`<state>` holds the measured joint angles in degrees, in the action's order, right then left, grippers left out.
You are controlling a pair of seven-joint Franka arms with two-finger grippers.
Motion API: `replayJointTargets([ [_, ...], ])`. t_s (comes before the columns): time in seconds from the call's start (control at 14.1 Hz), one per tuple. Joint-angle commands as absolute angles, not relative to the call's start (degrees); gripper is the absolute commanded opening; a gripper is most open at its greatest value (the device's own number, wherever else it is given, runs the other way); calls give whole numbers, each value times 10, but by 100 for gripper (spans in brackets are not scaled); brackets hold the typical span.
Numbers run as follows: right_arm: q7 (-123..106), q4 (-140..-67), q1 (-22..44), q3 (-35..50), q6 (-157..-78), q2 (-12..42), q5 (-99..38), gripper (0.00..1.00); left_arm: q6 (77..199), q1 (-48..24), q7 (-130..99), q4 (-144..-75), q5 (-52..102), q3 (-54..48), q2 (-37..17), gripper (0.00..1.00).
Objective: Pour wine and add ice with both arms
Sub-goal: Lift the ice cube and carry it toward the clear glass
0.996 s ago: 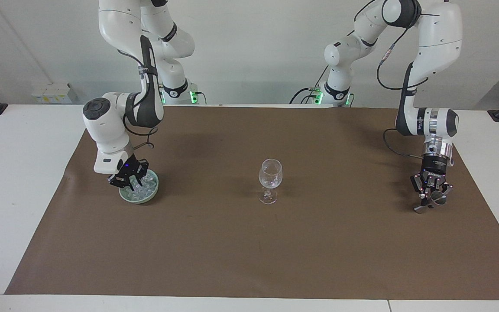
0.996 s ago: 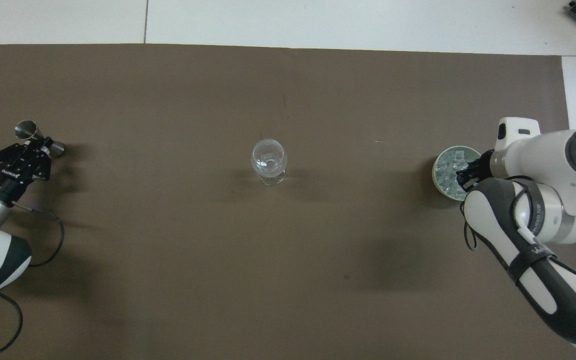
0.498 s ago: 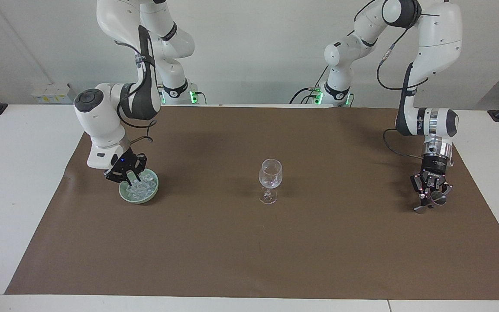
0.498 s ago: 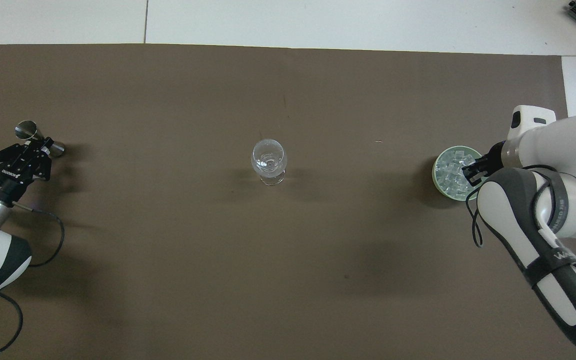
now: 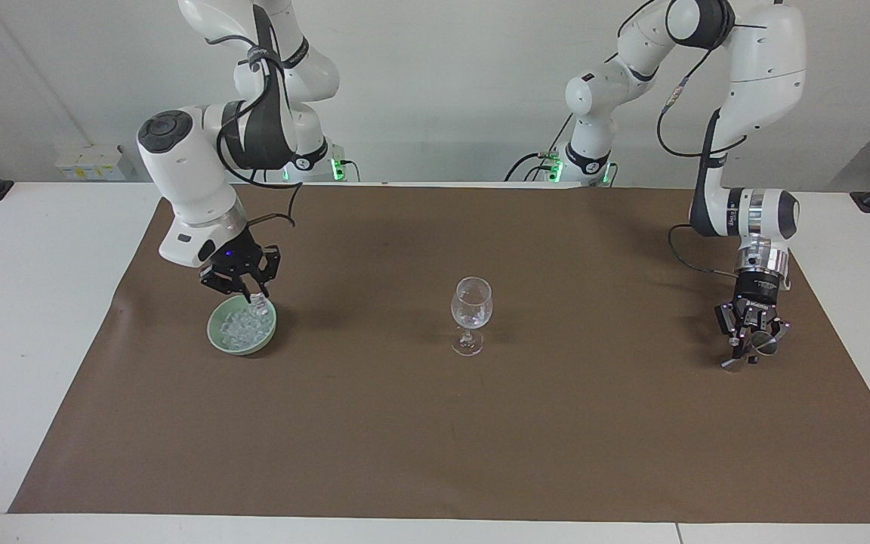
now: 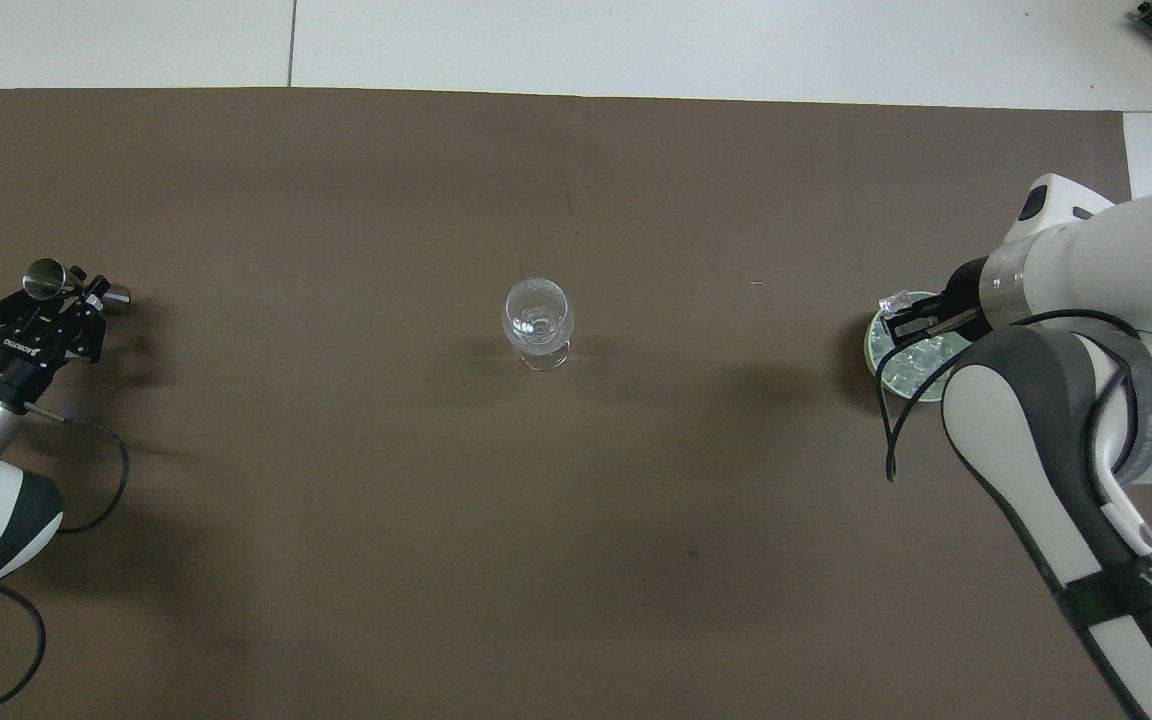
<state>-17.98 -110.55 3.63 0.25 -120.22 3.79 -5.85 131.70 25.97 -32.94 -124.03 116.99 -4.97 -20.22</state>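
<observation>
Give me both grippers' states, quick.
Right gripper: shut on an ice cube, raised over the green bowl.
Left gripper: shut on the metal jigger, low over the brown mat.

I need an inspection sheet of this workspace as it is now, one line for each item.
Surface: brown mat on white table.
Job's things: green bowl of ice; wine glass upright mid-mat.
Clutter: nothing seen.
Grippers: right gripper above the bowl, holding an ice cube; left gripper gripping a metal jigger.
Cables: black cables on both arms.
Surroundings: white wall.
</observation>
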Motion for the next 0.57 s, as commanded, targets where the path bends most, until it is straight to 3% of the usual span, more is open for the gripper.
replayJointTargets([
  [0.0,-108,-1088,33,35,-1187,33,-78,0,1304,268,-332,-1231,1178,-54,-211,42],
  [0.21,-21,-1067,33,75,-1183,33,-79,0,1304,268,-333,-1231,1178,-54,-210,50],
  [0.5,126,-1022,34,142,-1186,45,-80,0,1300,269,-334,-1231,1178,-53,-210,88],
])
